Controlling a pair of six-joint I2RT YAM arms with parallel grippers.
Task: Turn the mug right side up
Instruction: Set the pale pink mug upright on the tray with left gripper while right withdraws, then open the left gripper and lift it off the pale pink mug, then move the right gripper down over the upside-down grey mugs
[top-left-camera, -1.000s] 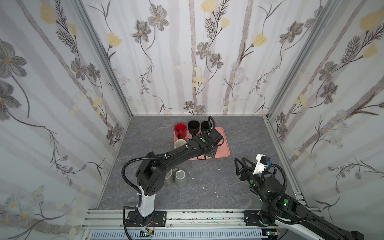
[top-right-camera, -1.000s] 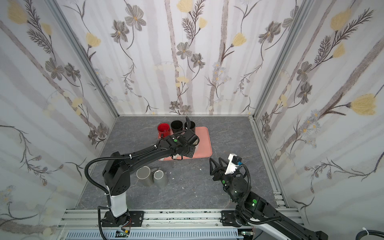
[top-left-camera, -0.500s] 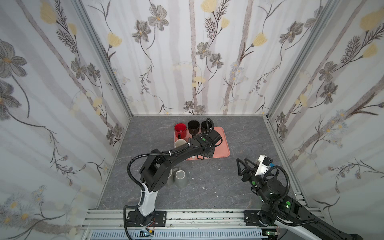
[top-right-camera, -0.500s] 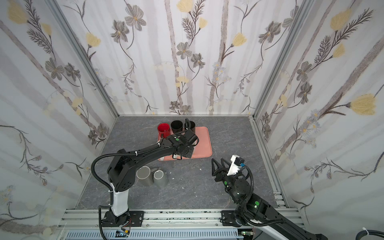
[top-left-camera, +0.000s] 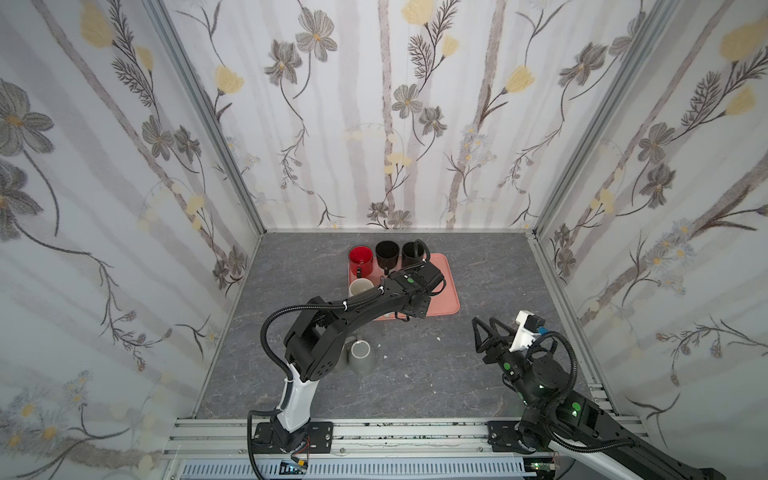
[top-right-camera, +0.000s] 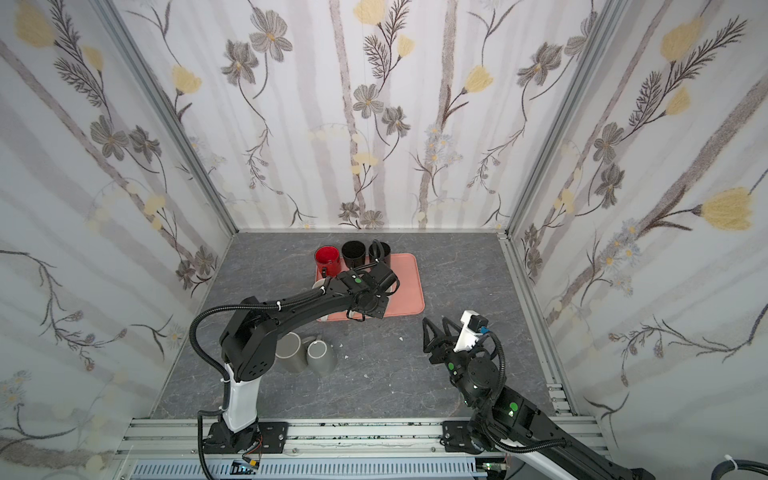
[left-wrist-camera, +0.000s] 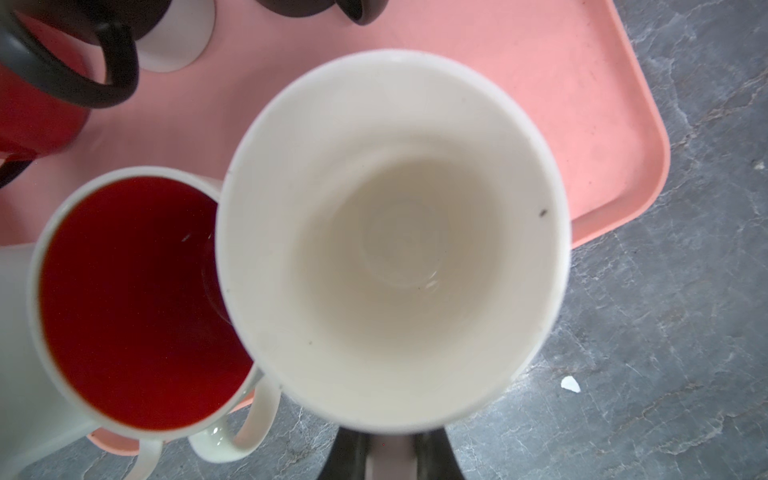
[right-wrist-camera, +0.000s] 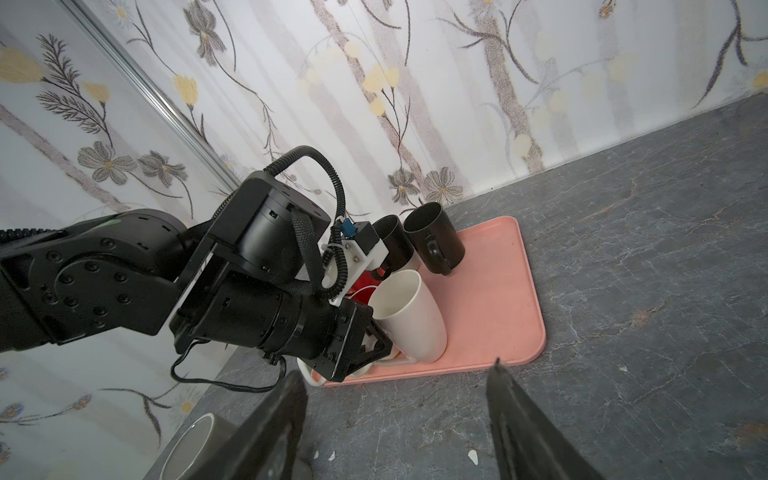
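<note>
The white mug (right-wrist-camera: 409, 316) stands mouth up on the pink tray (right-wrist-camera: 490, 299), near its front edge and leaning slightly. My left gripper (right-wrist-camera: 380, 347) is shut on its handle. In the left wrist view I look straight down into the mug (left-wrist-camera: 390, 241), with the left gripper (left-wrist-camera: 388, 455) below its rim and the handle between the fingers. In both top views the mug is hidden under the left arm's wrist (top-left-camera: 411, 286) (top-right-camera: 365, 291). My right gripper (top-left-camera: 483, 321) (top-right-camera: 434, 321) (right-wrist-camera: 397, 370) hangs open and empty over the table, right of the tray's front.
A white mug with a red inside (left-wrist-camera: 133, 299) touches the held mug. A red mug (top-left-camera: 360, 255), two black mugs (top-left-camera: 387, 252) and a cream mug (top-left-camera: 360, 286) share the tray. Two grey mugs (top-right-camera: 320, 357) (top-right-camera: 291, 351) lie on the table by the left arm.
The left wrist has shifted slightly over the tray's front with the mug still in its grip. The right jaws have widened a little; that arm has barely moved.
</note>
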